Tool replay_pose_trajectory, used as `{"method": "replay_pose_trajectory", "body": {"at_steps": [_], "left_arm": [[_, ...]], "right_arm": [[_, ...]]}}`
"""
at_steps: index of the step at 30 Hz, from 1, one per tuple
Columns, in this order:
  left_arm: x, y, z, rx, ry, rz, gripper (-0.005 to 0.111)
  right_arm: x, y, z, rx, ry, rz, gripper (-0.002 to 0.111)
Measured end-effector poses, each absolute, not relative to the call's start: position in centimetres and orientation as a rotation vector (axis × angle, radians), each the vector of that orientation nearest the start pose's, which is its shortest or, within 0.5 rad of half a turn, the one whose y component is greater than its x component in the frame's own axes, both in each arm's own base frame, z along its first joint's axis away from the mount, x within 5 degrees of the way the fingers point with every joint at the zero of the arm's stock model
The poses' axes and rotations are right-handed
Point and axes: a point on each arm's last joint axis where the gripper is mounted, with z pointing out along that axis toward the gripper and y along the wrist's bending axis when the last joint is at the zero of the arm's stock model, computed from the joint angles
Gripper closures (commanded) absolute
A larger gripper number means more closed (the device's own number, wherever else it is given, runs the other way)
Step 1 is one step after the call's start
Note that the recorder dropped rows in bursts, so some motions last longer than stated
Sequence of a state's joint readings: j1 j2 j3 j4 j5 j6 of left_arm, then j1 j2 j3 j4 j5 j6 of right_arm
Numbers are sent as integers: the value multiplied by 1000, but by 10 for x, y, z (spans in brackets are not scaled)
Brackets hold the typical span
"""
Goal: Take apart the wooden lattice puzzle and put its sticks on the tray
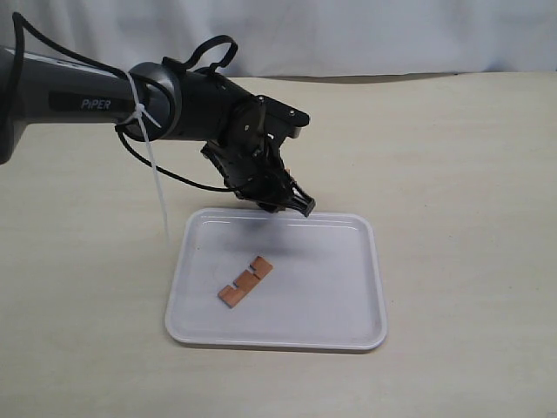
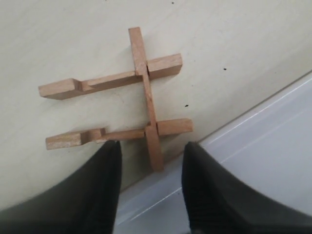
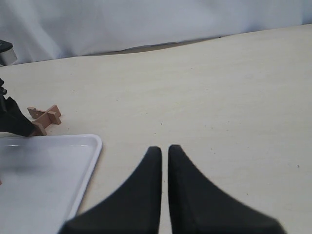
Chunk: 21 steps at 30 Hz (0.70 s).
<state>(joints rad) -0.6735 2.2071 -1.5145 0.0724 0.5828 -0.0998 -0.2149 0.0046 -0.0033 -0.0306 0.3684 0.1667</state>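
Observation:
The wooden lattice puzzle lies on the table just beyond the far rim of the white tray. In the left wrist view three sticks still interlock: two parallel bars crossed by one. My left gripper hovers open over the near end of the crossing stick and the tray rim, holding nothing. In the exterior view the left gripper hides the puzzle. One loose notched stick rests on the tray. My right gripper is shut and empty over bare table, with the puzzle and tray far off to its side.
The pale tabletop surrounds the tray on all sides. A grey backdrop closes off the far edge. The left arm's black cable and white zip tie hang above the table left of the tray.

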Motion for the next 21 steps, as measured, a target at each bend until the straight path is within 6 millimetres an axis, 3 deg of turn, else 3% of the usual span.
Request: {"method": "replay_pose_trajectory", "body": {"at_steps": [21], "left_arm": [[356,-280,119,814,2630,-150,79]], "right_arm": [[52,-12,181,333,1823,-64,104]]}}
